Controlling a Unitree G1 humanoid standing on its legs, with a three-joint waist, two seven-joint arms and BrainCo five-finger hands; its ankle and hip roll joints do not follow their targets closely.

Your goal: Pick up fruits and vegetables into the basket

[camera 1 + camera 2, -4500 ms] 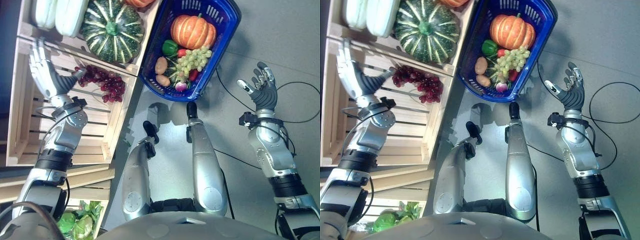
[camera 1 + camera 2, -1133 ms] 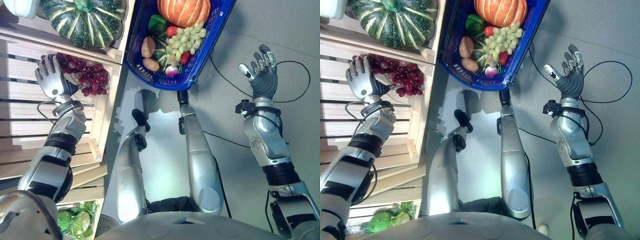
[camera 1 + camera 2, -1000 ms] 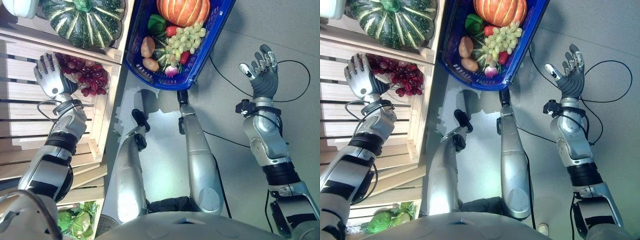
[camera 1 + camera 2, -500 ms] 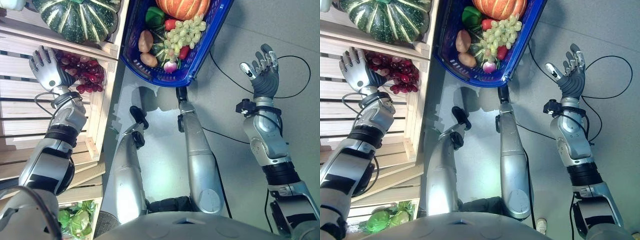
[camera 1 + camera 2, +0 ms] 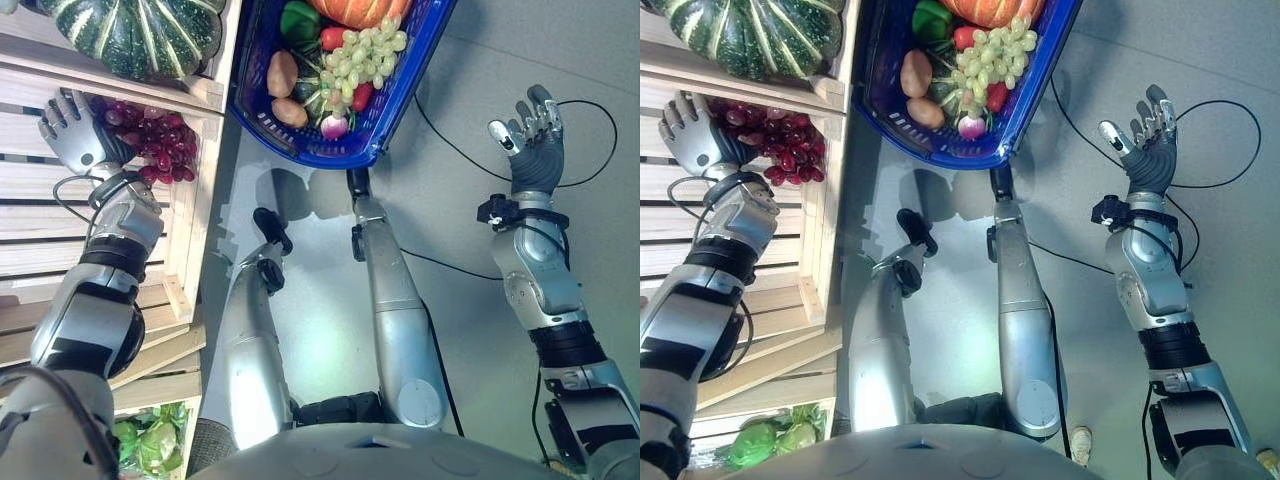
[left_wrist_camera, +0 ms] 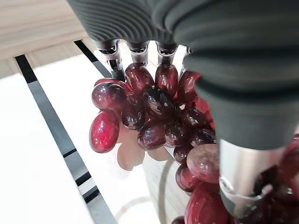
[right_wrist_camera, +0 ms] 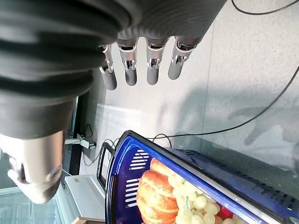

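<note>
**Left hand closing in on the red grapes**

The red grapes (image 5: 150,140) are lying on the slats of the wooden crate (image 5: 190,220), right under and just past the left hand (image 5: 72,135). In the left wrist view its fingers (image 6: 114,58) are reaching down over the bunch and the thumb is coming in from the other side, with berries touching both. The grip looks still open, so I judge the grapes not yet secured. Over the last second the hand has been settling lower onto the bunch, so closing the grip should be next. The basket (image 5: 400,100) is sitting beyond the crate wall, toward the right hand (image 5: 530,135), which is hanging idle, fingers spread, over the floor.
</note>
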